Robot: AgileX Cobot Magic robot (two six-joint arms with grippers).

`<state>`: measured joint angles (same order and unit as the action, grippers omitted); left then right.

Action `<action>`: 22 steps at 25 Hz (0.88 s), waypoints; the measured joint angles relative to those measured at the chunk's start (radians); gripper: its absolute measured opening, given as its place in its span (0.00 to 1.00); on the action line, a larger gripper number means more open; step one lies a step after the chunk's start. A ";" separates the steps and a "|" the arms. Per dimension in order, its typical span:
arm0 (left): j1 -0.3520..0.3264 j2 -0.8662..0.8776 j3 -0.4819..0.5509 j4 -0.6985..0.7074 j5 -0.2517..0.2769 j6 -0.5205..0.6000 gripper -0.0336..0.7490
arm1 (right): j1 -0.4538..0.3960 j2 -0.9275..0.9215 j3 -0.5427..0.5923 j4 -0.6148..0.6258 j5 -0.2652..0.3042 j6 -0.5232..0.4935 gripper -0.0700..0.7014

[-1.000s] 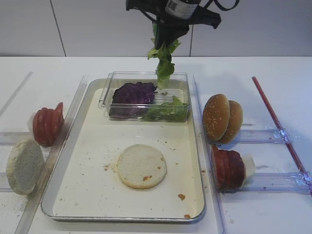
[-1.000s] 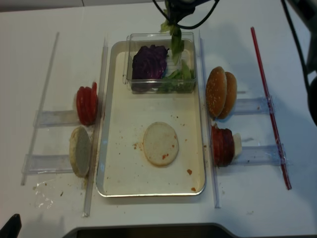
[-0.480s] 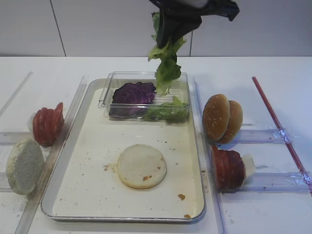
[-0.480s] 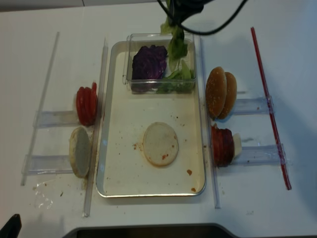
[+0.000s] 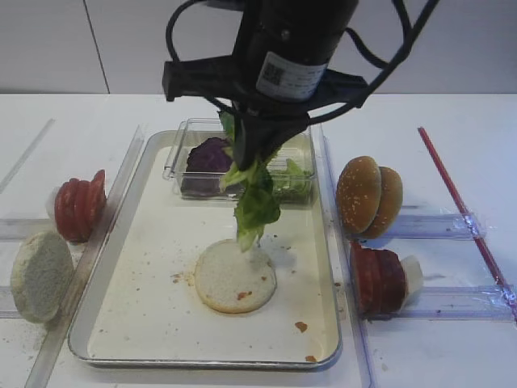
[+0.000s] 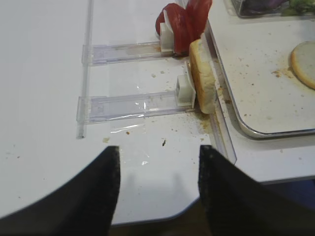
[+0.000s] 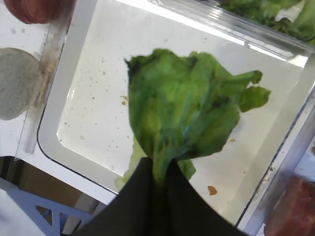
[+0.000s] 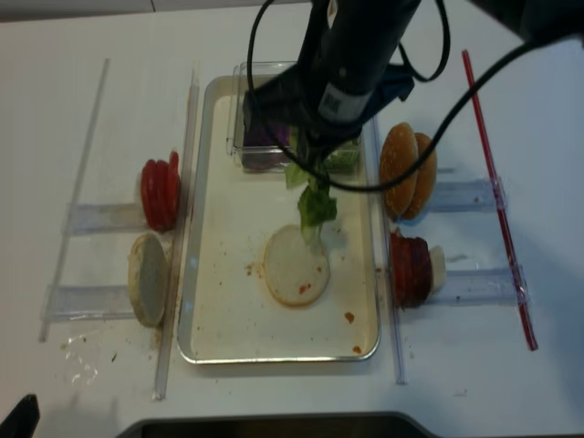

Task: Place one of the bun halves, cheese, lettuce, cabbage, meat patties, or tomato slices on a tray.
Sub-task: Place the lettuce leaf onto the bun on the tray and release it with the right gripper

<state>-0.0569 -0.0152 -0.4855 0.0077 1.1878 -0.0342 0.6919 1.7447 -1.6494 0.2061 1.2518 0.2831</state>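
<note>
Pinched together, my right gripper (image 7: 158, 173) clasps the stem of a ruffled green lettuce leaf (image 5: 257, 202), which dangles over a pale flat bun half (image 5: 235, 276) on the silver, crumb-speckled tray (image 5: 136, 311). My left gripper's dark fingers (image 6: 86, 194) stand apart, holding nothing, above a white tabletop (image 5: 97, 113) backed by a pale panelled wall (image 5: 48, 44).

The right arm is extended from twelve o'clock, its black wrist pointed steeply downward. The right gripper (image 5: 257, 149) is seen with its jaws pressed together, pinching the stem end of a lettuce (image 5: 257, 202) leaf that hangs below. The left gripper (image 6: 157, 189) is held low at seven o'clock, its jaws spread apart with nothing between them.
</note>
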 joint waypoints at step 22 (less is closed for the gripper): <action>0.000 0.000 0.000 0.000 0.000 0.000 0.49 | 0.018 0.177 0.005 0.112 -0.016 -0.069 0.19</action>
<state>-0.0569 -0.0152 -0.4855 0.0077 1.1878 -0.0342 0.7099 1.9221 -1.6445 0.3185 1.2356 0.2144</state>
